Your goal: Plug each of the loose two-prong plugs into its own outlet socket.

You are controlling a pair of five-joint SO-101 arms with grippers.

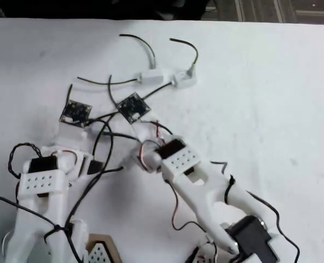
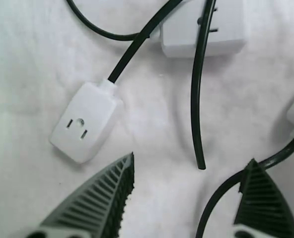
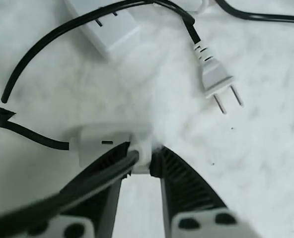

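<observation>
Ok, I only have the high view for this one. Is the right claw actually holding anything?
Observer: Yes. The right claw is shut on a white connector.
Operator: Plug or socket?
Observer: I cannot tell. A separate two-prong plug lies loose nearby, prongs bare.
Operator: And the left one?
Observer: The left claw is open and grips nothing. An outlet socket lies face up just ahead of it.

Bright even light, soft shadows
</observation>
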